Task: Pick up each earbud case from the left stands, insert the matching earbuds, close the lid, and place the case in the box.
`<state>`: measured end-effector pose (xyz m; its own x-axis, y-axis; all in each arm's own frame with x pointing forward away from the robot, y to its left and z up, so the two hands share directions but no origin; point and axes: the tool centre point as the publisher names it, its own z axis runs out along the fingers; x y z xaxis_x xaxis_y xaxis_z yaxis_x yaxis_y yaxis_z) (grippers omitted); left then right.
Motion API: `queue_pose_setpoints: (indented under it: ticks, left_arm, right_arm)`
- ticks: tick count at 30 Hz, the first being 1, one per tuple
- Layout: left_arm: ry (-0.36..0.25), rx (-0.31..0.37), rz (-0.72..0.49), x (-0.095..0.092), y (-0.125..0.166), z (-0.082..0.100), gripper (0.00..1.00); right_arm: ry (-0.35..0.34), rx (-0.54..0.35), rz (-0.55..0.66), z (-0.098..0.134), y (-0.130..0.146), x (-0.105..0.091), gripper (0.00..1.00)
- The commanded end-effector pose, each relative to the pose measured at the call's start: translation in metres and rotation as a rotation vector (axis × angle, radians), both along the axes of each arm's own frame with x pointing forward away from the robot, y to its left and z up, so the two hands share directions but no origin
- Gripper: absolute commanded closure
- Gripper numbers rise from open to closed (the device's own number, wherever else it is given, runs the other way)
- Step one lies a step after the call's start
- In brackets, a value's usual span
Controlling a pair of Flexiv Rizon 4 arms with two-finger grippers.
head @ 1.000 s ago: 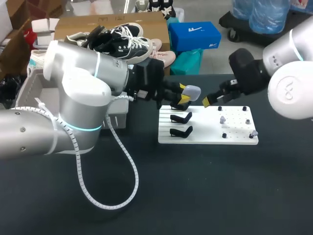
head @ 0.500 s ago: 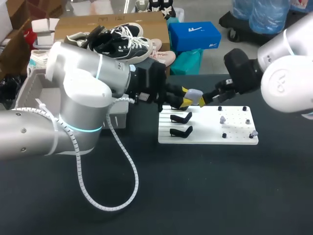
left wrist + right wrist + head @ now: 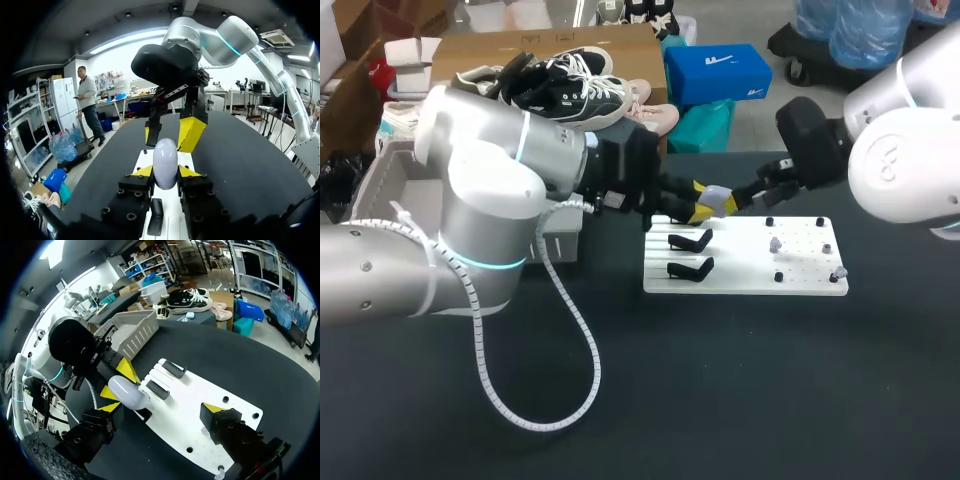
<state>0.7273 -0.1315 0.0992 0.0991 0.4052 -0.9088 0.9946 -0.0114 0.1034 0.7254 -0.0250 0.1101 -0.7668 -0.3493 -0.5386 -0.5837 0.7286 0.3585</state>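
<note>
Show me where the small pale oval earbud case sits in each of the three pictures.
Head view: small pale oval earbud case over the far left corner of the white stand board.
Left wrist view: case clamped in the left hand, above the board.
Right wrist view: case at the board's edge.
Shared landmark: the board.

The case (image 3: 165,163) stands upright, clamped from both sides by the left gripper (image 3: 165,173). Just beyond the case hangs the right gripper (image 3: 170,134) (fingers spread), possibly touching its top. Below the case lie a white board (image 3: 188,159) and a black stand (image 3: 156,218).
</note>
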Motion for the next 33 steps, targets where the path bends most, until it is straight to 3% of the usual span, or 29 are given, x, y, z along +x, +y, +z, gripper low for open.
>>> queue_pose_setpoints:
  ticks: [1,19,26,33]
  left_arm:
    - [0.002,0.001,-0.005,0.000,0.000,-0.001,1.00]
    - [0.041,-0.026,-0.035,-0.009,0.004,-0.008,1.00]
    - [0.031,-0.160,-0.038,-0.001,0.010,-0.005,1.00]
    - [-0.041,-0.209,-0.030,0.003,0.012,0.009,1.00]
  right_arm:
    - [-0.001,0.002,0.002,0.000,0.000,0.001,0.00]
    - [-0.045,0.016,-0.048,0.015,-0.018,0.008,0.00]
    - [-0.085,-0.011,-0.097,0.024,-0.038,0.002,0.00]
    - [-0.130,-0.026,-0.120,0.033,-0.063,-0.006,0.00]
